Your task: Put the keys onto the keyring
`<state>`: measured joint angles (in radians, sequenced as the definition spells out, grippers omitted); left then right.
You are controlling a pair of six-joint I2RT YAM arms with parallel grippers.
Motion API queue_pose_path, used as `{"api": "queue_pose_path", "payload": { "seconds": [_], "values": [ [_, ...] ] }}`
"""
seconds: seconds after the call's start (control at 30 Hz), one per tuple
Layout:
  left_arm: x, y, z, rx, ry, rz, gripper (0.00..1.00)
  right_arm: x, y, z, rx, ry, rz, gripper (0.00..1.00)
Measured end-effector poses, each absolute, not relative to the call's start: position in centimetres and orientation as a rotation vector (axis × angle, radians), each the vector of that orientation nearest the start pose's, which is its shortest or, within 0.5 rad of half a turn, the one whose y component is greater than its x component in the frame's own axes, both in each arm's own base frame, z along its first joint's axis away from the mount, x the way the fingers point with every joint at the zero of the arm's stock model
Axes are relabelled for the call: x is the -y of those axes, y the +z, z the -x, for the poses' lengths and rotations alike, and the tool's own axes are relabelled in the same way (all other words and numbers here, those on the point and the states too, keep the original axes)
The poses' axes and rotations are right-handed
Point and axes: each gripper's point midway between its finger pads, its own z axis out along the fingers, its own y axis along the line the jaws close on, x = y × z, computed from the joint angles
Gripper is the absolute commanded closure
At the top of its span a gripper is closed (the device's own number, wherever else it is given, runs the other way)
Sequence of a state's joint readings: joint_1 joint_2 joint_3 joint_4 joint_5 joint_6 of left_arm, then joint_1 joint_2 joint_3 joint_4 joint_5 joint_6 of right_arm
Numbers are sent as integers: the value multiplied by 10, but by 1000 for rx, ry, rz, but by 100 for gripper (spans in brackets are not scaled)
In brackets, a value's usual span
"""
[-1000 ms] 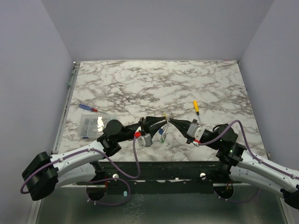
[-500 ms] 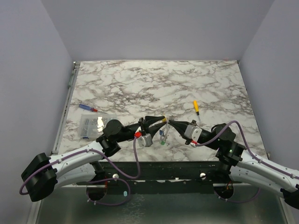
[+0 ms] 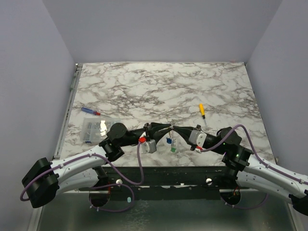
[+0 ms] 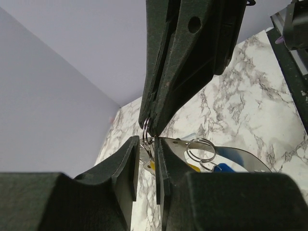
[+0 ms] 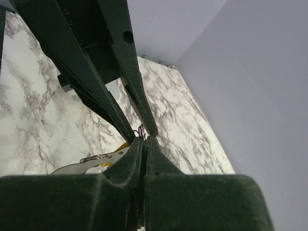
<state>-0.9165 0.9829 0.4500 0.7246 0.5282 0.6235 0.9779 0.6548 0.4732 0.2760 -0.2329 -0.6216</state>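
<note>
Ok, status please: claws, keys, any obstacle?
Left claw closing on small silver wire ring, in air. Right claw shut, tip against it. Blue-headed metal key, green-headed metal key hang below. Nothing in way.

Fixed camera overlooks the marble desk [image 3: 159,86]; close-up wrist cameras face each other where left hand [image 3: 168,127] meets right hand [image 3: 175,128].

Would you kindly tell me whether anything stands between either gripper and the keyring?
Nothing visible does. The left gripper and right gripper meet tip to tip, the right pinching the keyring and the left closing on it, with a blue key and a green key hanging beneath.
</note>
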Motion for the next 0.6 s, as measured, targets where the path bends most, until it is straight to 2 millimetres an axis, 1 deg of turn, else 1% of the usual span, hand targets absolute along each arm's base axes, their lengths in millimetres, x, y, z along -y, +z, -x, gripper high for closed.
{"api": "queue_pose_path", "payload": {
  "seconds": [0.03,0.07,0.1,0.27,0.3,0.33,0.47,0.53,0.6],
  "values": [
    [323,271,-162,-669,-611,-1272,88,-271,278,-162,-898,461,1200,99],
    [323,270,-162,-672,-615,-1276,97,-271,278,-161,-899,463,1203,99],
    [323,269,-161,-673,-620,-1279,100,-271,277,-161,-899,464,1206,99],
    [324,267,-160,-682,-632,-1287,100,-271,275,-161,-901,468,1214,99],
    [324,267,-160,-682,-631,-1287,100,-271,275,-161,-901,468,1214,97],
    [324,267,-160,-683,-630,-1288,100,-271,275,-161,-902,467,1214,93],
    [323,268,-166,-697,-601,-1283,100,-271,274,-163,-907,456,1214,67],
    [322,265,-171,-719,-573,-1283,100,-270,273,-165,-913,443,1213,58],
    [321,261,-178,-753,-536,-1286,100,-269,273,-169,-917,412,1217,55]
  ]
}}
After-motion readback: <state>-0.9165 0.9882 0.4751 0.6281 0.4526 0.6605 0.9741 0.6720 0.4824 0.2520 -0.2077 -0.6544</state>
